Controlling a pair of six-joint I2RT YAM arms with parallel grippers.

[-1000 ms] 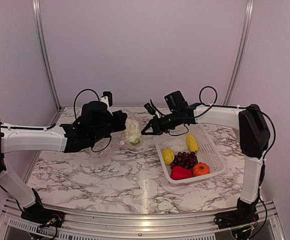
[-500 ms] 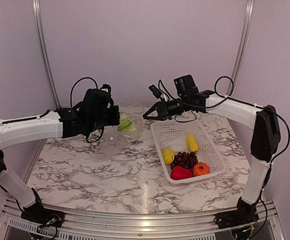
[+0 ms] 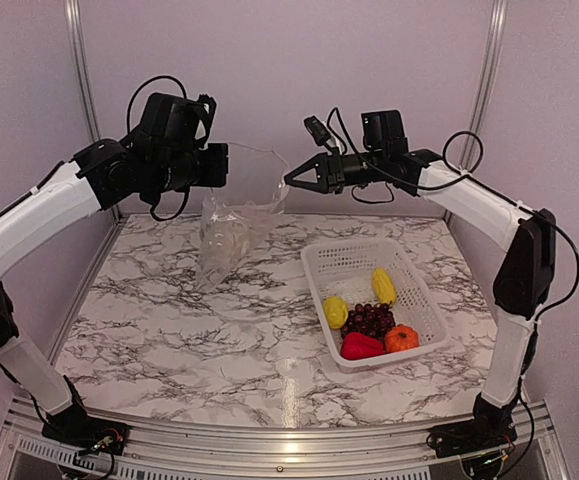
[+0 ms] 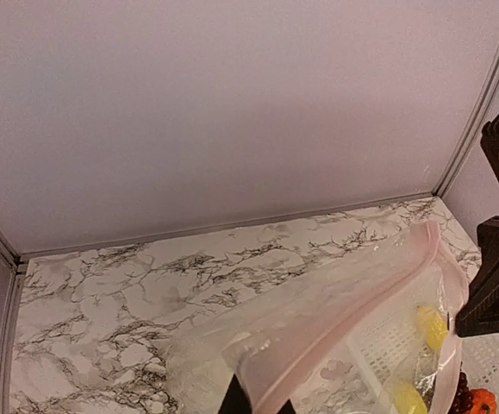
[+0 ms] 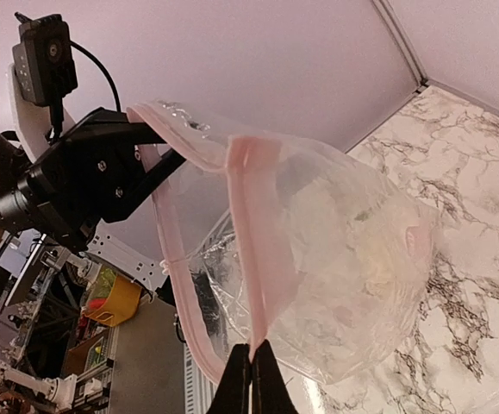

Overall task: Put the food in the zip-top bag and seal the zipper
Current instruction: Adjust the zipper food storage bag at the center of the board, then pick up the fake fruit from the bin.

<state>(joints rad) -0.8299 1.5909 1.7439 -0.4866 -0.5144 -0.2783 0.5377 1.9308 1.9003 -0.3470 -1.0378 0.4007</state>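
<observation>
The clear zip-top bag (image 3: 231, 228) hangs in the air between my two grippers. The white cauliflower (image 3: 225, 240) lies inside it. My left gripper (image 3: 220, 166) is shut on the bag's left mouth edge. My right gripper (image 3: 291, 181) is shut on the right mouth edge. In the left wrist view my left gripper (image 4: 258, 404) pinches the pink zipper (image 4: 361, 315). In the right wrist view my right gripper (image 5: 251, 366) is shut on the zipper (image 5: 253, 241), with the cauliflower (image 5: 365, 250) behind the plastic. The yellow pieces (image 3: 336, 311), grapes (image 3: 369, 319), red pepper (image 3: 360, 346) and orange fruit (image 3: 401, 339) lie in the basket.
The white lattice basket (image 3: 354, 262) stands on the marble table at the right, under my right arm. Metal frame posts rise at the back left and back right corners. A wall closes the back.
Both arms have risen and lifted the bag with the cauliflower off the table. The bag now hangs stretched between the two grippers.
</observation>
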